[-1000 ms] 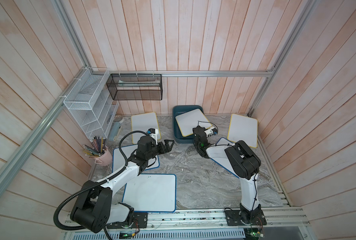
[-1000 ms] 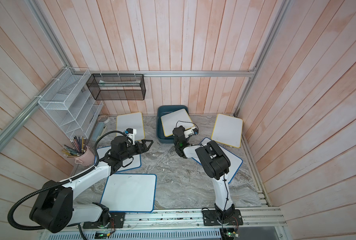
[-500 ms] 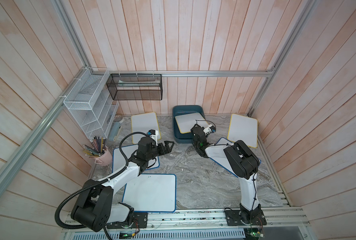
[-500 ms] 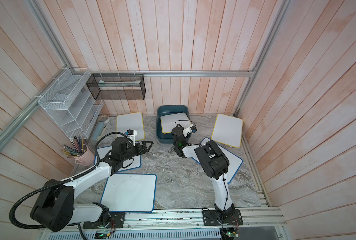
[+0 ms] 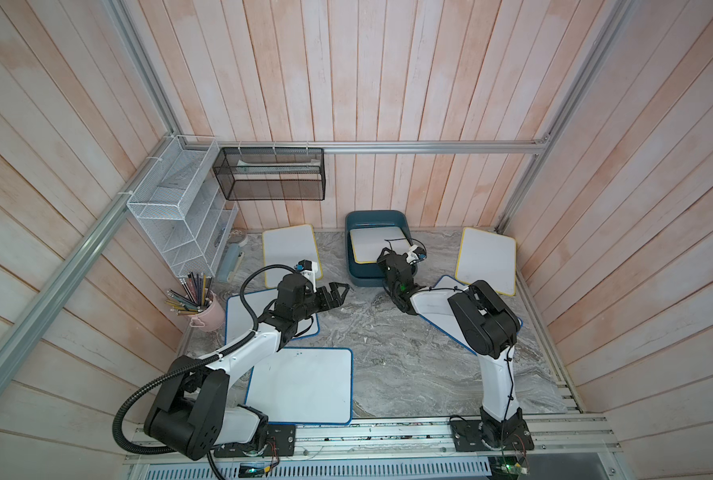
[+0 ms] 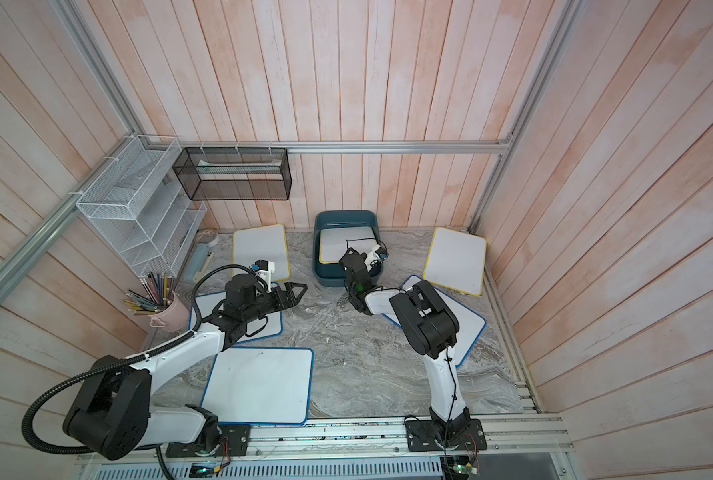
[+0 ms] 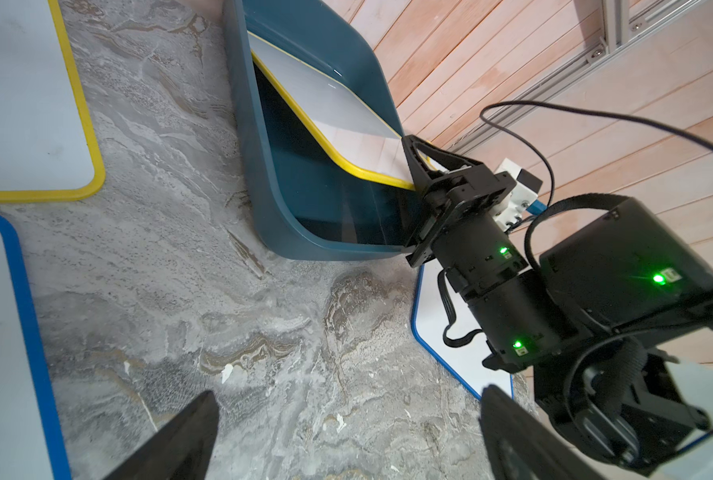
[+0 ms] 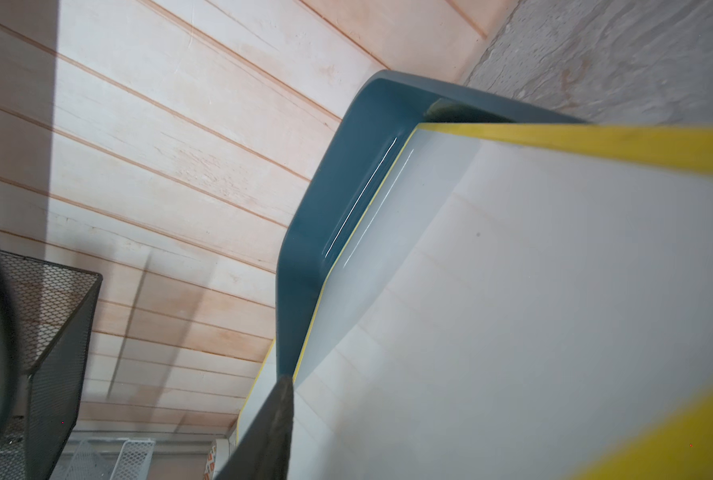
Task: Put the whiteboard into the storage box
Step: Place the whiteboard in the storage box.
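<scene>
the whiteboard (image 5: 377, 245), likely light, stiff and slick-faced, is lying tilted in the far box (image 5: 373, 217), its near edge sitting between the jaws of the right gripper (image 5: 388, 257), grip unclear, the yellow frame likely giving the best hold, while the left gripper (image 5: 340, 294) is hovering wide open.

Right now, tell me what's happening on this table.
The right pincer is at the near edge of a yellow-framed whiteboard. The board sits tilted in the teal storage box, with its far end down inside and its near edge raised. It is not clear whether the pincer is gripping the board or has let go. The left pincer hangs open and empty over the table. A blue-framed whiteboard and several others lie flat on the table.
</scene>
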You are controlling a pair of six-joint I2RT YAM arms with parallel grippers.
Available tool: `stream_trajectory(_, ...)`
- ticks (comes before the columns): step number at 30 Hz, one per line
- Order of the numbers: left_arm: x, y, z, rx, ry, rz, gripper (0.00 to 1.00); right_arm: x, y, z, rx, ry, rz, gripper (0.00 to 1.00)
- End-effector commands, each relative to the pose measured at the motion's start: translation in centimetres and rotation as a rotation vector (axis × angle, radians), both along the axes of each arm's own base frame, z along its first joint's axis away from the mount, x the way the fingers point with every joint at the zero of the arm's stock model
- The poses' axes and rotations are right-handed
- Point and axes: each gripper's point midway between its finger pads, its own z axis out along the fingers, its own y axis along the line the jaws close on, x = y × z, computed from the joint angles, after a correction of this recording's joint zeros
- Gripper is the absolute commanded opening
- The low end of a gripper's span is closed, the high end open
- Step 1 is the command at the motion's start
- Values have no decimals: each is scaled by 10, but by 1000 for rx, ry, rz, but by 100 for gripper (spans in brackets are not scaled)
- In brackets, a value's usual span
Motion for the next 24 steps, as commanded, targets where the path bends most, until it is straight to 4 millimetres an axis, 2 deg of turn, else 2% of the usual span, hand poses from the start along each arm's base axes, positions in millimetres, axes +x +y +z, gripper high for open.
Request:
stream_trajectory(1, 5, 4, 1, 30, -14, 13, 99, 11, 11, 27, 18, -35, 71, 40)
stream_trajectory(6, 6, 6, 2, 41, -22, 19, 99, 15, 8, 20, 30, -11, 106, 40)
stream_trajectory(13, 6, 5, -7, 51, -2, 16, 99, 22, 14, 18, 26, 14, 183, 45)
stream_trajectory(19, 7, 10, -7, 72, -3, 22, 99, 28, 23, 22, -2, 54, 269, 55)
stream_trajectory(24, 9, 18, -11, 86, 7, 39, 100, 25, 19, 30, -56, 74, 295, 61)
